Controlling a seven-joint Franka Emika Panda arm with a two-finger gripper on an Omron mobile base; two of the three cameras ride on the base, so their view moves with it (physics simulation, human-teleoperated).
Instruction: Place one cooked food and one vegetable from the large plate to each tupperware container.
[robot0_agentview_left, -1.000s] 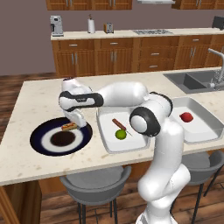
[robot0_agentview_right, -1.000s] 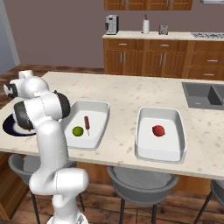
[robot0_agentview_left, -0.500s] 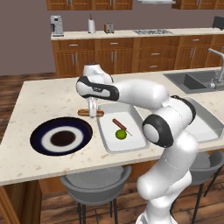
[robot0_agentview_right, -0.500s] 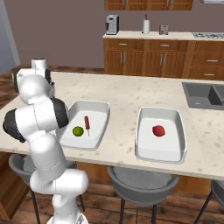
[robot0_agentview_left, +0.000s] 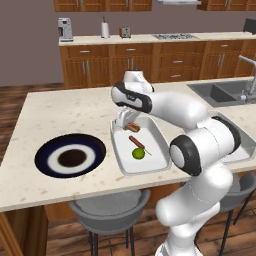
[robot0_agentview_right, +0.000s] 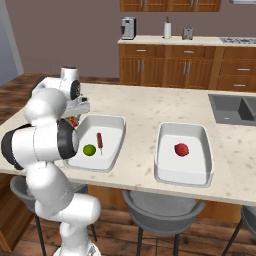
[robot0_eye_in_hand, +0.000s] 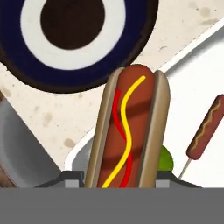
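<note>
Our gripper (robot0_eye_in_hand: 127, 186) pinches a hot dog (robot0_eye_in_hand: 129, 131) by its bun sides; we judge it soft, light, easily squashed.

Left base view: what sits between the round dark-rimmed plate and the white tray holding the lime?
Nothing: bare speckled countertop separates the dark-rimmed plate from the white rectangular tray with the green lime.

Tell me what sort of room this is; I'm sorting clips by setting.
A rendered home kitchen, it seems: a sink set in a pale counter, wooden cabinets along the back wall, and a coffee maker.
</note>
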